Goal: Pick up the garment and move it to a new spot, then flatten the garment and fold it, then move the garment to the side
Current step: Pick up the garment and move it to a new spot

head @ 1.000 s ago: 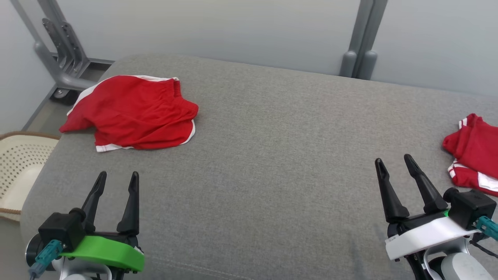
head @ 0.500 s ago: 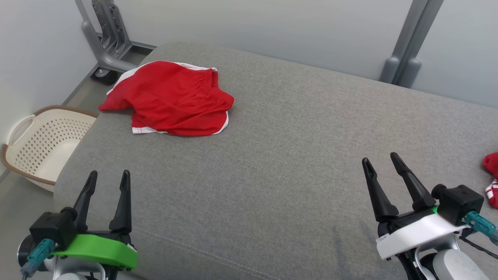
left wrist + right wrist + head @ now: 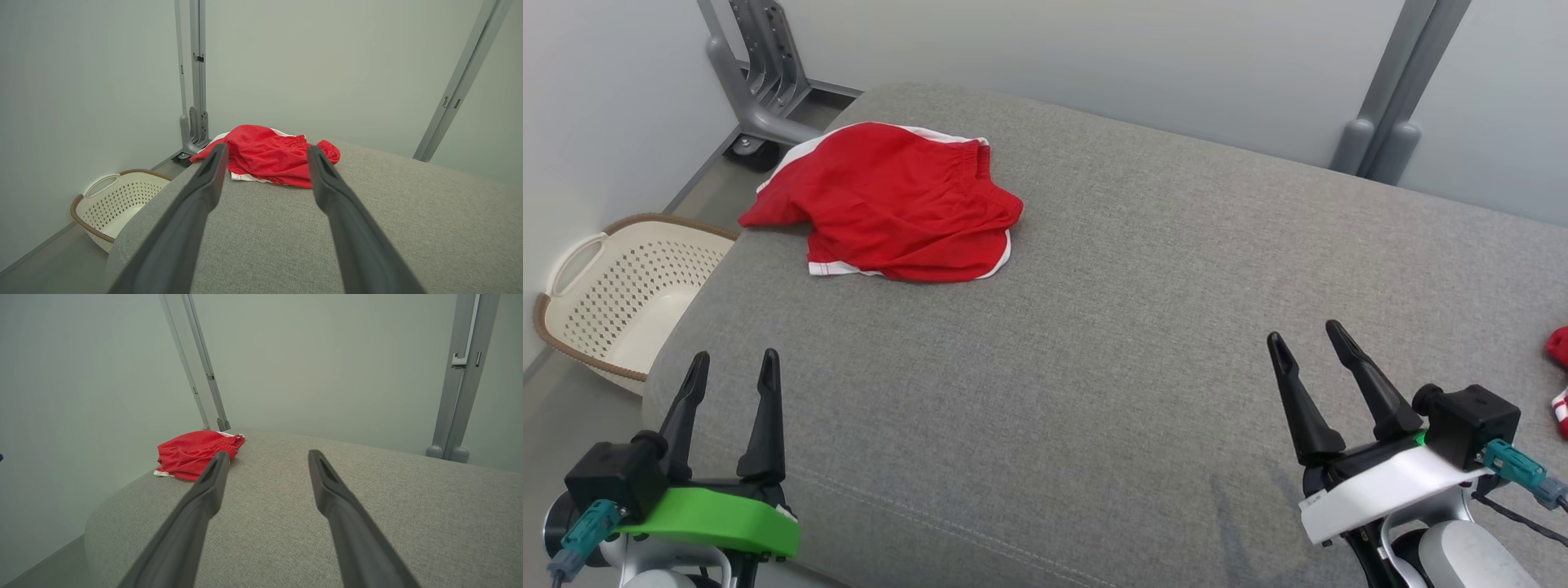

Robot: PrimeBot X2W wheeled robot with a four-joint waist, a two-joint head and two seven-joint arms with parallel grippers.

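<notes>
The garment is a pair of red shorts with white trim, crumpled at the far left of the grey cushioned surface. In the left wrist view the garment lies ahead, well beyond the fingertips, and the right wrist view has the garment far to the left. My left gripper hovers open and empty over the near left edge. At the near right, my right gripper is open too, with nothing between its fingers.
A cream perforated laundry basket stands on the floor left of the surface. Another red and white piece of cloth peeks in at the right edge. Grey metal frame posts rise behind, against a pale wall.
The head camera has turned left: the shorts and basket shifted right in the picture and the red cloth at the right nearly left it. Both grippers stay open and empty.
</notes>
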